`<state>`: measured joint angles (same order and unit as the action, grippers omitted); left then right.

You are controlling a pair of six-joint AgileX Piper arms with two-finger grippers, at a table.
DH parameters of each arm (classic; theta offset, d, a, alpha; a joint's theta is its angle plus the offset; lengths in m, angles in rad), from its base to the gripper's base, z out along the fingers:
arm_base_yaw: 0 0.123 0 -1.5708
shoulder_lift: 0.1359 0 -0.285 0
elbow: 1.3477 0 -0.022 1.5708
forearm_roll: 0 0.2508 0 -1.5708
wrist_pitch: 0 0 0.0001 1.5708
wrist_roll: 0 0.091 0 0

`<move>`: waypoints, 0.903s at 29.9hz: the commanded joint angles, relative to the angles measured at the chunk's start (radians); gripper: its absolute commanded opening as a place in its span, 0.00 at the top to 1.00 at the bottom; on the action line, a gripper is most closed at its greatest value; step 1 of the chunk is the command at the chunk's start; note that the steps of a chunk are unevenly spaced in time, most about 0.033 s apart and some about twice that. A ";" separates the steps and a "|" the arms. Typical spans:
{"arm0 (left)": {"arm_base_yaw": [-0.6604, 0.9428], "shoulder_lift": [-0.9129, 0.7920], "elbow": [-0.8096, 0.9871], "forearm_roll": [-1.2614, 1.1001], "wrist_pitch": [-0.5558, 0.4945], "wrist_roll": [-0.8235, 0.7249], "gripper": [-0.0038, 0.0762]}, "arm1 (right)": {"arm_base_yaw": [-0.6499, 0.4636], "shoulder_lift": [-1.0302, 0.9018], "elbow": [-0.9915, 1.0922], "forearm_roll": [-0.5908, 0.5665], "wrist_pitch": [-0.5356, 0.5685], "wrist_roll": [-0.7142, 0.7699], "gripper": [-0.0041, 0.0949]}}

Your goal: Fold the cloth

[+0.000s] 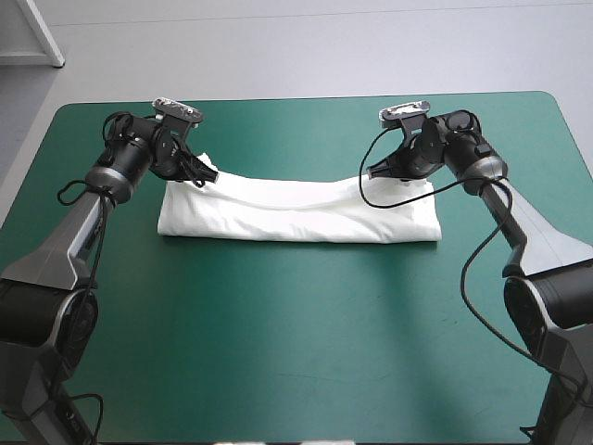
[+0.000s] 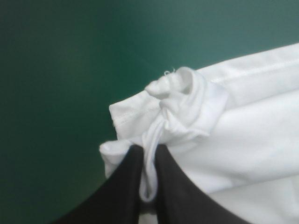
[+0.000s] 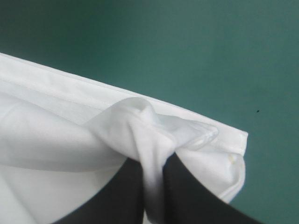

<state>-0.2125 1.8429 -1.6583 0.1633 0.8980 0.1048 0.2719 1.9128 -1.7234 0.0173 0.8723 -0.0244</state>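
One white T-shirt (image 1: 296, 218) lies across the middle of the teal-green cover (image 1: 296, 352), folded into a long strip (a bit wrinkly). At its far edge, the left gripper (image 1: 206, 173) pinches one corner tight between its black fingers (image 2: 121, 186), and the right gripper (image 1: 371, 171) pinches the other corner the same way.

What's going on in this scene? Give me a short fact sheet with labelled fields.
Item: white fabric short-sleeved T-shirt, folded into a long band
Surface: table with teal-green cover
Left end effector: shut on the T-shirt's far left corner
Right end effector: shut on its far edge near the right corner
Pinched cloth: bunched at both grips
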 commanded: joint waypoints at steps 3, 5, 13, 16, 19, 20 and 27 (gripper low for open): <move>-0.001 0.009 -0.036 0.025 -0.060 -0.025 0.54 | -0.008 -0.046 -0.038 0.017 -0.106 0.000 0.41; -0.001 0.028 -0.036 0.045 -0.068 -0.056 0.39 | -0.008 -0.046 -0.038 0.013 -0.129 0.003 0.29; -0.004 0.030 -0.082 0.093 -0.074 -0.105 0.24 | -0.008 -0.078 -0.090 0.002 -0.033 0.033 0.27; -0.005 0.010 -0.155 0.046 -0.002 -0.090 0.25 | -0.008 -0.122 -0.090 0.005 0.019 0.035 0.27; -0.006 -0.009 -0.230 -0.033 0.080 -0.056 0.29 | -0.036 -0.147 -0.088 0.036 0.064 0.016 0.28; -0.008 -0.011 -0.253 -0.072 0.101 -0.036 0.31 | -0.052 -0.152 -0.088 0.058 0.084 0.005 0.28; -0.042 -0.013 -0.308 -0.270 0.144 0.050 0.54 | -0.216 -0.154 -0.084 0.320 0.188 -0.118 0.28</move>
<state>-0.2326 1.8826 -1.9317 -0.0311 1.0602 0.1302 0.1165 1.8141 -1.7799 0.2215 1.0531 -0.0771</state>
